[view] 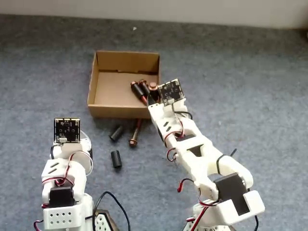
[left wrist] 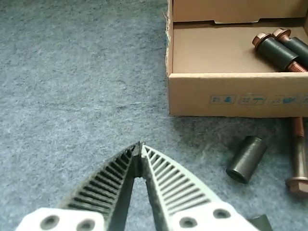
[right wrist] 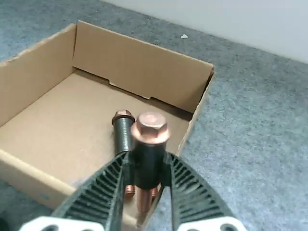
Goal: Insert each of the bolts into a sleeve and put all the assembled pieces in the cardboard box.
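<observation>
The cardboard box (view: 103, 82) sits open at mid-table. My right gripper (right wrist: 146, 163) is opening around an assembled bolt-in-sleeve piece (right wrist: 149, 144), upright over the box's near right corner (view: 153, 89). Two assembled pieces (left wrist: 276, 48) lie inside the box, one of them (right wrist: 122, 132) just behind the upright piece. On the carpet in front of the box lie a loose copper bolt (view: 135, 132) and two black sleeves (view: 116, 133) (view: 116, 159). My left gripper (left wrist: 139, 159) is shut and empty, low over the carpet, to the left of a sleeve (left wrist: 246, 159) and the bolt (left wrist: 298, 161).
Grey carpet covers the whole table. The box's left half (right wrist: 57, 130) holds nothing. The left arm (view: 65, 168) stands at the front left, well apart from the right arm (view: 202, 159). A pale wall edge (view: 192, 9) runs along the back.
</observation>
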